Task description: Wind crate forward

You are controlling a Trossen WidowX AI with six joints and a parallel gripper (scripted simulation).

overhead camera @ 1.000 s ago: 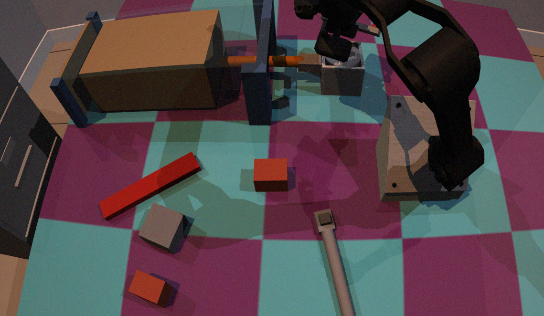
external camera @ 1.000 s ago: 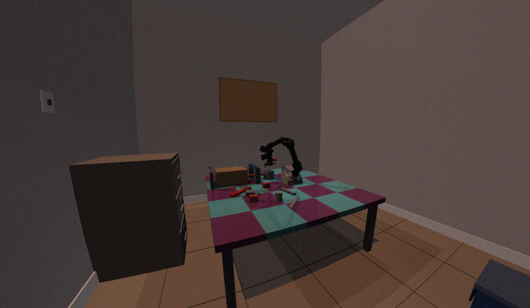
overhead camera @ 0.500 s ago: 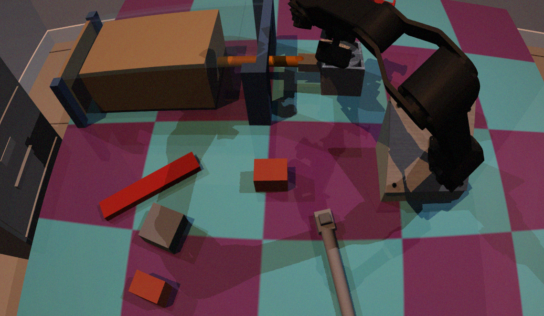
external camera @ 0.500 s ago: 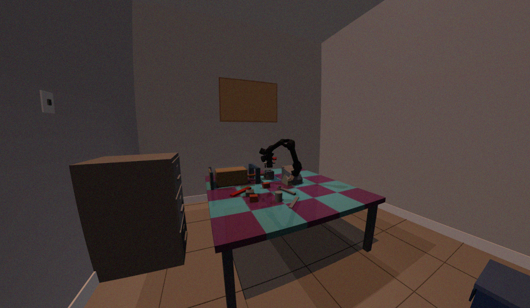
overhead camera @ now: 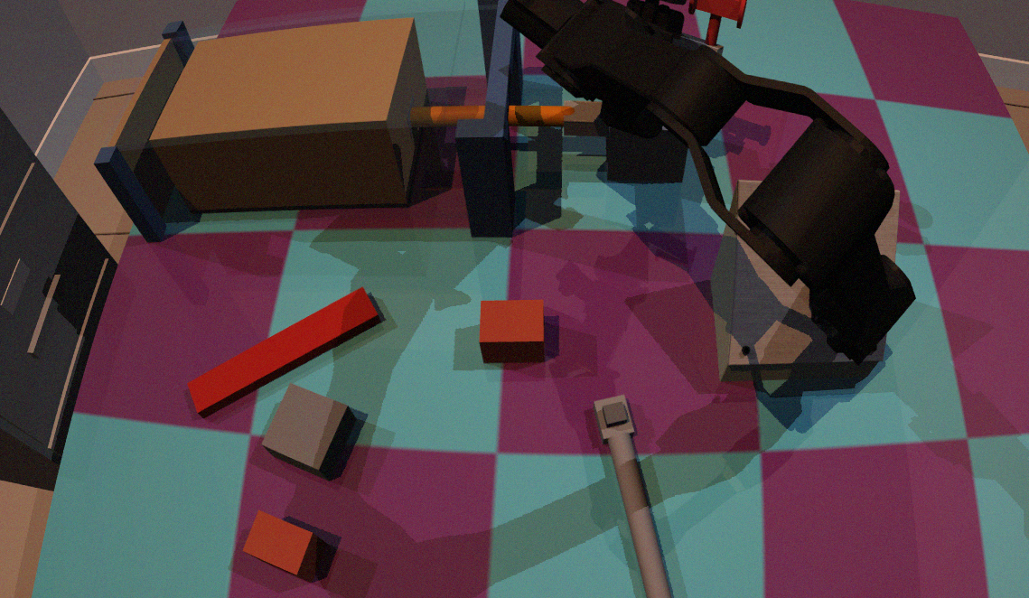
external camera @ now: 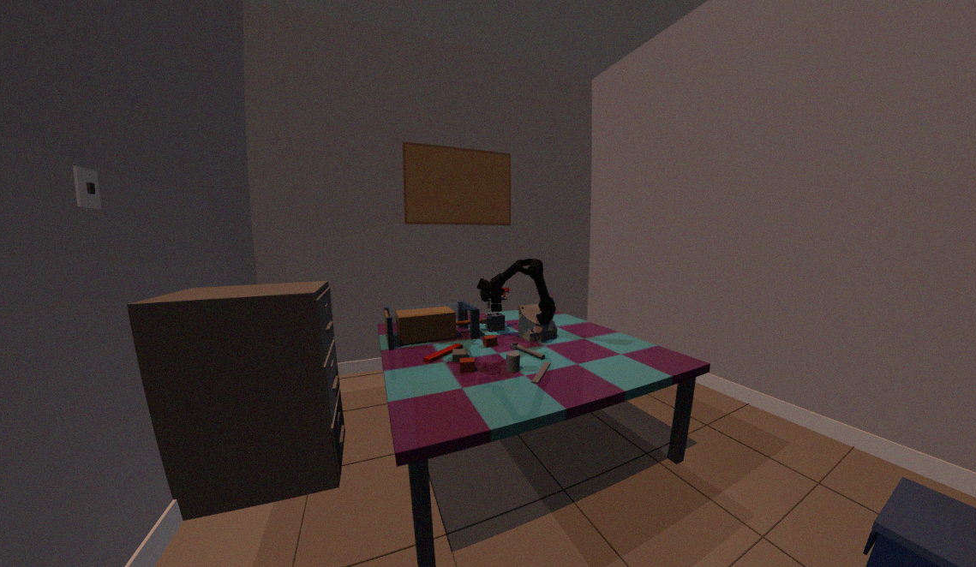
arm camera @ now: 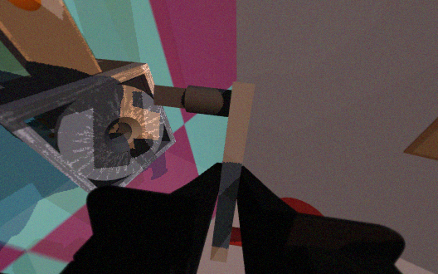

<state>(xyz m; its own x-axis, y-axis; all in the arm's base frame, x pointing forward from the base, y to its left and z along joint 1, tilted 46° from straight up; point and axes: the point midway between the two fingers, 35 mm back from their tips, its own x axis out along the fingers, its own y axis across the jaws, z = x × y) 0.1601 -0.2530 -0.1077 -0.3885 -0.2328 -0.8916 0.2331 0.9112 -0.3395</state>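
The brown crate (overhead camera: 280,111) (external camera: 425,324) sits flat in the guard cubby. A gap shows between its front and the dark blue steel frame (overhead camera: 488,171). An orange strap (overhead camera: 458,115) runs from the crate through the frame towards the winch. The grey winch (arm camera: 100,141) (external camera: 494,321) has a round hole (arm camera: 126,129) on top; in the top view my arm (overhead camera: 688,81) hides it. My gripper (arm camera: 229,169) (external camera: 493,302) is shut on the flat bar of the winch handle (arm camera: 239,124). The handle's key stub (arm camera: 196,100) hangs just off the winch top, outside the hole.
A grey rod with a square head (overhead camera: 628,468), a long red bar (overhead camera: 284,349), two orange blocks (overhead camera: 511,329) (overhead camera: 280,542) and a grey block (overhead camera: 310,429) lie on the checkered bench. My arm's base stands on a wooden mount (overhead camera: 763,341). A drawer cabinet (external camera: 244,394) stands left of the table.
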